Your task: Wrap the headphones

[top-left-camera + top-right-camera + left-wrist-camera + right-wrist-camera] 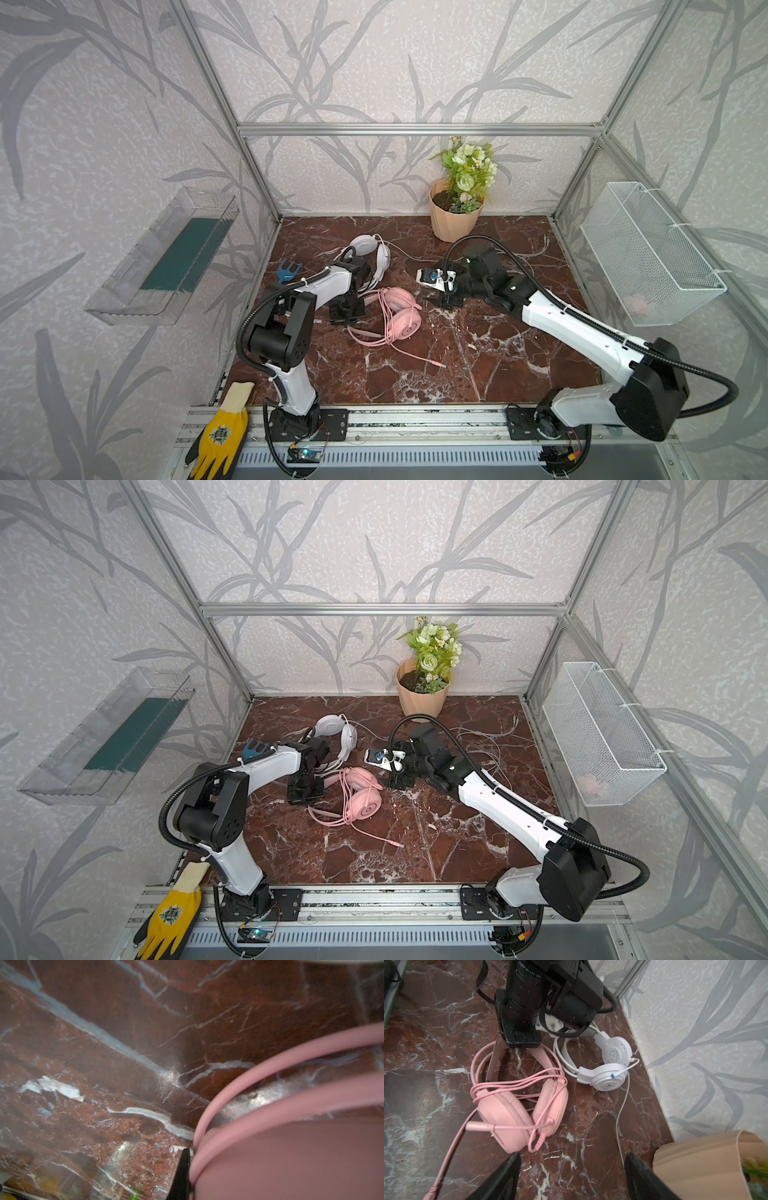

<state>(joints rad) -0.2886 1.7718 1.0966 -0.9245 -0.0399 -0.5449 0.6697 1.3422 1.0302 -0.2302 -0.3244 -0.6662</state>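
Observation:
The pink headphones [401, 311] [361, 796] [512, 1109] lie mid-table with their pink cable looped over the earcups. The cable's plug end [440, 365] trails toward the front. My left gripper [353, 307] [189, 1153] is shut on the pink headband [291, 1157]. One black finger presses against the band and the other is hidden behind it. The white headphones [370, 249] [336, 729] [608, 1068] lie just behind, partly under the left arm. Their white cable [536, 249] is spread toward the back right. My right gripper [432, 299] [573, 1155] hovers open just right of the pink earcups, holding nothing.
A peach flower pot [455, 220] [708, 1163] stands at the back, close to my right gripper. A blue fork tool [289, 270] lies at the left edge. A yellow glove [222, 432] rests on the front rail. A wire basket [648, 253] and a clear tray [166, 257] hang on the side walls.

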